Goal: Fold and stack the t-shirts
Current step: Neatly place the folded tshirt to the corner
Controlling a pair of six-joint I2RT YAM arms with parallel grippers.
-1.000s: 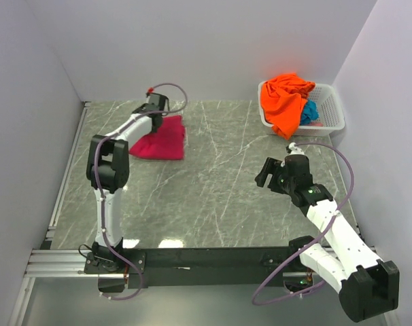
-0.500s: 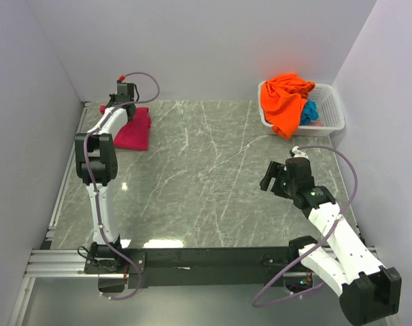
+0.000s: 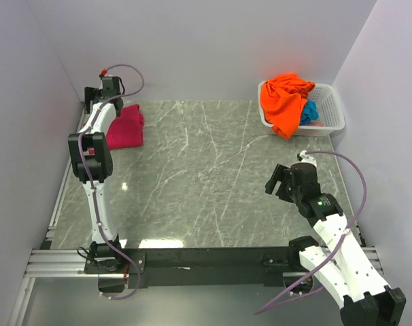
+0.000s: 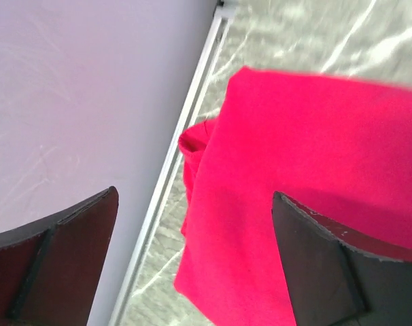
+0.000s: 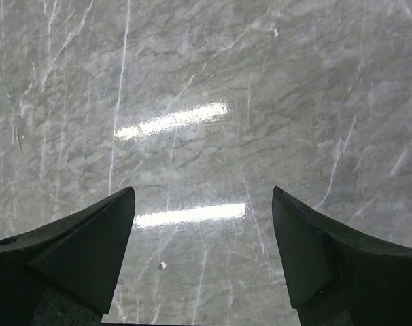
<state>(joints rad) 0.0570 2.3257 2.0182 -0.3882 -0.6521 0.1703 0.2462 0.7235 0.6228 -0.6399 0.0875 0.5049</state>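
Observation:
The folded magenta-pink t-shirt (image 3: 125, 126) lies at the table's far left corner, against the wall rail; the left wrist view shows it (image 4: 308, 197) flat below the camera. My left gripper (image 3: 97, 102) hangs over its far left edge, open (image 4: 196, 258), nothing between the fingers. The orange t-shirt (image 3: 285, 100) is heaped in the white basket (image 3: 330, 109) at the far right, spilling over the front rim, with the teal-blue t-shirt (image 3: 309, 113) beside it. My right gripper (image 3: 282, 182) hovers open (image 5: 202, 255) above bare marble at the right.
A metal rail (image 4: 172, 170) runs along the left wall right beside the pink shirt. The grey marble tabletop (image 3: 213, 170) stretches between the two arms. Walls close in on the left, back and right.
My left gripper dragged the pink shirt leftward into the far left corner, then opened and let it go. The right arm drifted slightly right and nearer.

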